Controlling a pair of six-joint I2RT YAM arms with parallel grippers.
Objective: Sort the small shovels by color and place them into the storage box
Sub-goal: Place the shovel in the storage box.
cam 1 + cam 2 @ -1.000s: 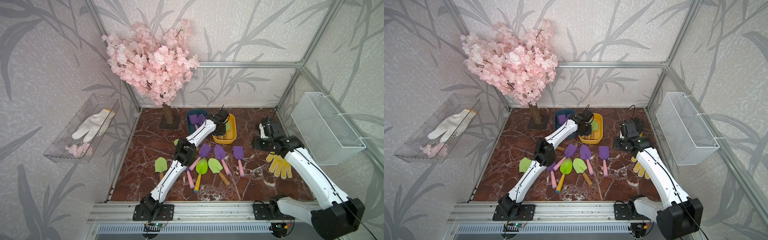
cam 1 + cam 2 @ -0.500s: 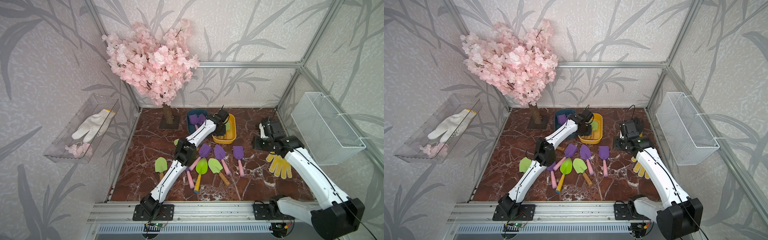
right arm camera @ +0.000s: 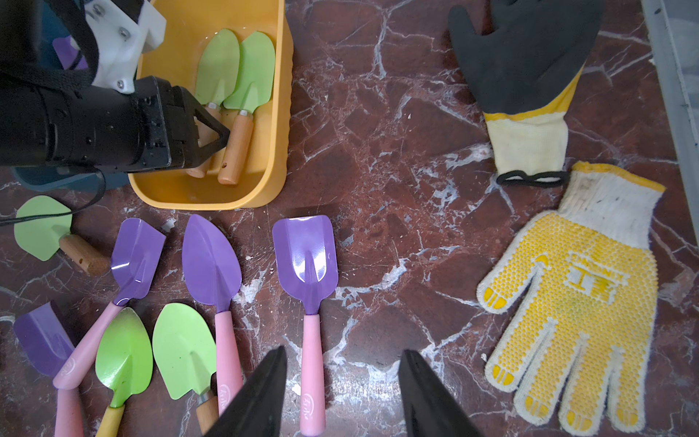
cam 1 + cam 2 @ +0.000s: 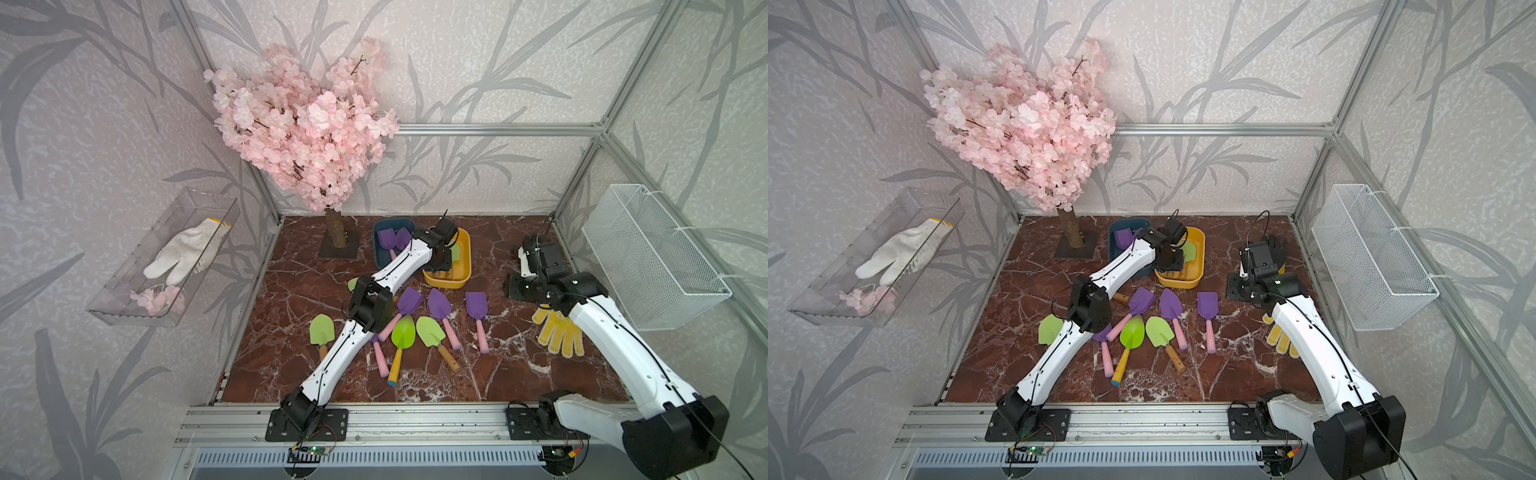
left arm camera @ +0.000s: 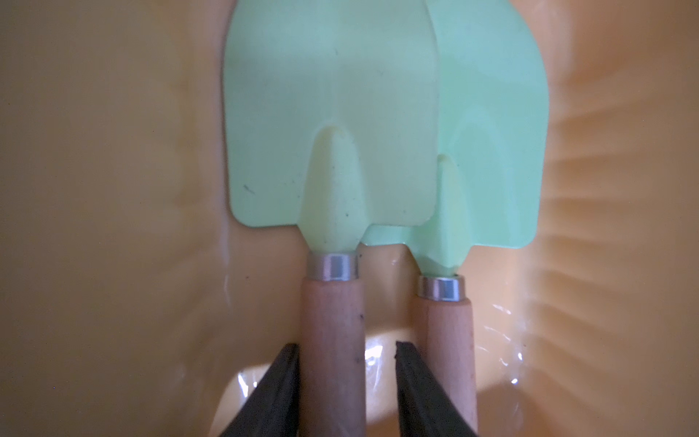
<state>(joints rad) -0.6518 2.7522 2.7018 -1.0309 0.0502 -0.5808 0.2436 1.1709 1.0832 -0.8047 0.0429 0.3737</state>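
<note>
My left gripper (image 5: 346,346) is down inside the yellow storage box (image 4: 467,257). Its jaws stand open around the wooden handle of a green shovel (image 5: 333,94), with a gap on one side. That shovel lies in the box against another green shovel (image 5: 491,113). The blue box (image 4: 380,232) holds purple shovels (image 4: 388,239). Several purple shovels (image 3: 305,253) and green shovels (image 4: 403,332) lie loose on the marble floor. My right gripper (image 3: 344,352) hangs open and empty above the floor at the right.
A yellow dotted glove (image 3: 575,321) and a black glove (image 3: 525,56) lie on the floor at the right. A blossom tree (image 4: 336,232) stands at the back left. A wire basket (image 4: 648,257) and a clear shelf (image 4: 183,253) hang on the side walls.
My left gripper's jaws have parted from the green shovel's handle inside the yellow box. Both arms otherwise stay where they were.
</note>
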